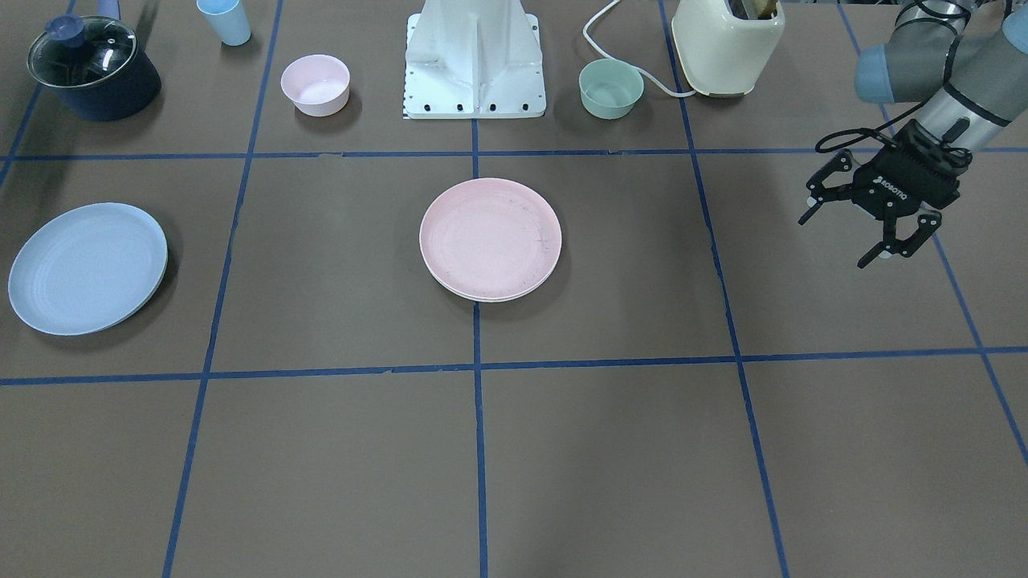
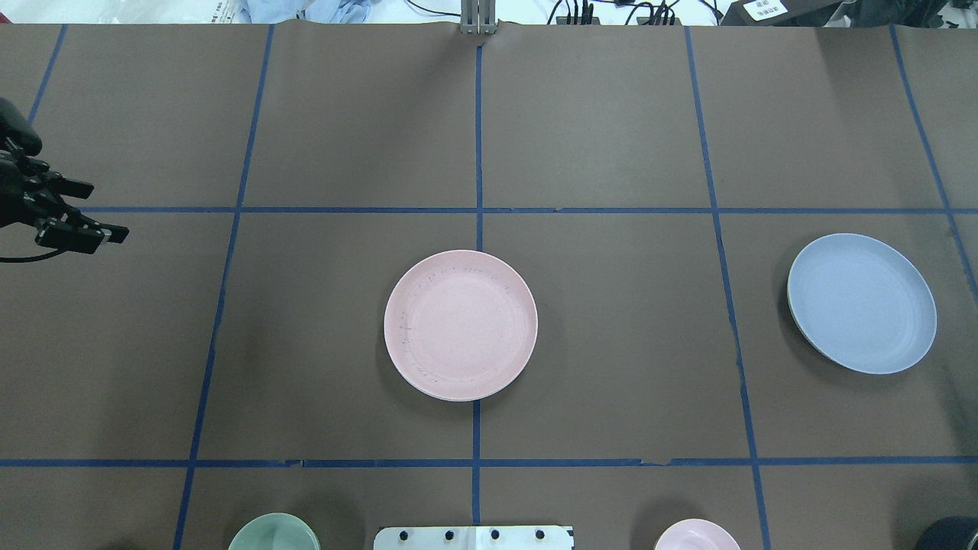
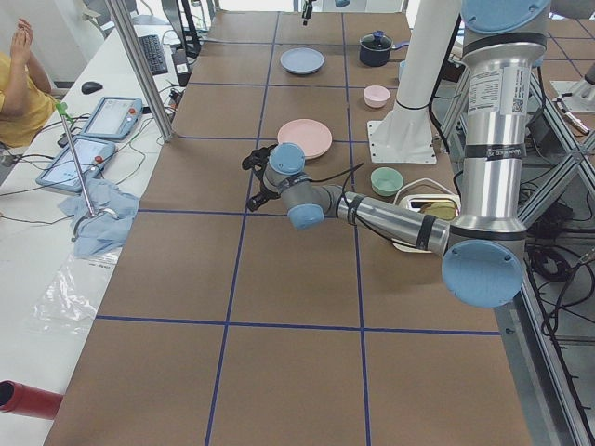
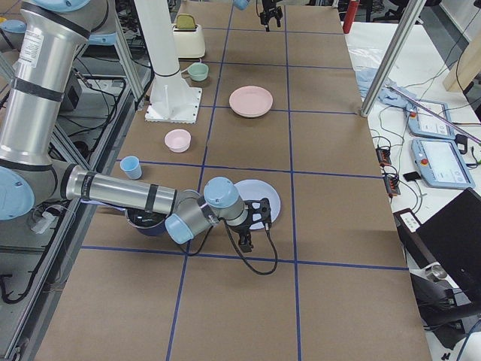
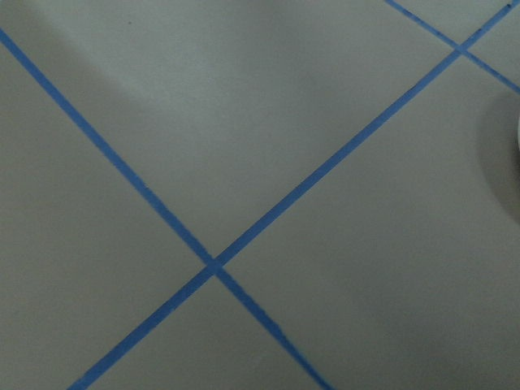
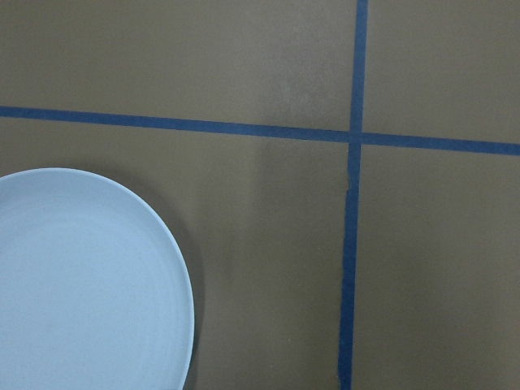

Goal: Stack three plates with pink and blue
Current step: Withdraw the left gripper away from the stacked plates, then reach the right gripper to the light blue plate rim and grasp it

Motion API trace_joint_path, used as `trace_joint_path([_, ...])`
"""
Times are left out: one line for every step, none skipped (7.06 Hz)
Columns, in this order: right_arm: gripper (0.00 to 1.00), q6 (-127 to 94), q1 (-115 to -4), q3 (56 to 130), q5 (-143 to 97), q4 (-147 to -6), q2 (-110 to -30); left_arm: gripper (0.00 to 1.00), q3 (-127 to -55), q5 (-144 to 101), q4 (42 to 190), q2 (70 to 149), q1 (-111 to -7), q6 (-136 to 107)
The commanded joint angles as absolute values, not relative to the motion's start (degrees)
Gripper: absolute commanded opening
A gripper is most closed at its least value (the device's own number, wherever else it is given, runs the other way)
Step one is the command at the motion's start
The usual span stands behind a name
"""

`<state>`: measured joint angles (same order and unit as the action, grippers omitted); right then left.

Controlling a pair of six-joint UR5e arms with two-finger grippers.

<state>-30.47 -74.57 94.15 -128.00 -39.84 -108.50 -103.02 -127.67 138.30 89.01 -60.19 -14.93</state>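
Observation:
A pale pink plate (image 1: 490, 239) lies at the table's centre and also shows in the overhead view (image 2: 461, 325). A paler rim peeks out under its near edge; I cannot tell whether that is the cream-white plate. A light blue plate (image 1: 87, 267) lies flat on the robot's right side (image 2: 862, 302) and shows in the right wrist view (image 6: 81, 284). My left gripper (image 1: 839, 241) is open and empty above the table, far from both plates. My right gripper (image 4: 252, 226) hovers beside the blue plate (image 4: 263, 197); it is open.
Along the robot's side stand a lidded dark pot (image 1: 92, 68), a blue cup (image 1: 225, 20), a small pink bowl (image 1: 315, 84), the robot base (image 1: 474, 64), a green bowl (image 1: 610, 88) and a cream toaster (image 1: 727, 44). Blue tape lines grid the brown table.

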Motion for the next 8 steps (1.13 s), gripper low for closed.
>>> trace_joint_path([0.95, -41.3, -65.1, 91.0, -121.7, -30.2, -108.5, 1.00, -103.1, -127.9, 138.3, 88.6, -60.8, -14.3])
trace_joint_path([0.94, -41.6, -63.0, 91.0, -120.9, -30.0, -108.5, 1.00, -103.1, -127.9, 138.3, 88.6, -60.8, -14.4])
trace_joint_path([0.90, -41.3, -61.7, 90.9, -120.8, -29.9, -108.5, 1.00, -103.1, -127.7, 138.3, 88.6, -60.8, -14.4])
trace_joint_path([0.88, -41.2, -60.9, 90.8, -120.8, -30.0, -108.1, 1.00, -103.1, -127.6, 138.3, 88.6, -60.8, -14.4])
trace_joint_path([0.85, -41.4, -60.0, 90.4, -120.7, -30.0, -107.4, 1.00, -103.1, -127.5, 138.3, 88.6, -60.8, -14.3])
trace_joint_path([0.83, -41.4, -59.8, 89.5, -120.7, -30.0, -106.8, 1.00, -103.1, -127.5, 138.3, 88.6, -60.8, -14.3])
trace_joint_path([0.81, -41.4, -59.0, 88.5, -120.3, -29.9, -106.4, 1.00, -103.1, -127.5, 138.4, 88.6, -60.8, -14.3])
trace_joint_path([0.73, -41.6, -58.5, 87.0, -119.6, -29.9, -106.0, 1.00, -103.1, -127.5, 138.4, 88.6, -60.8, -14.4])
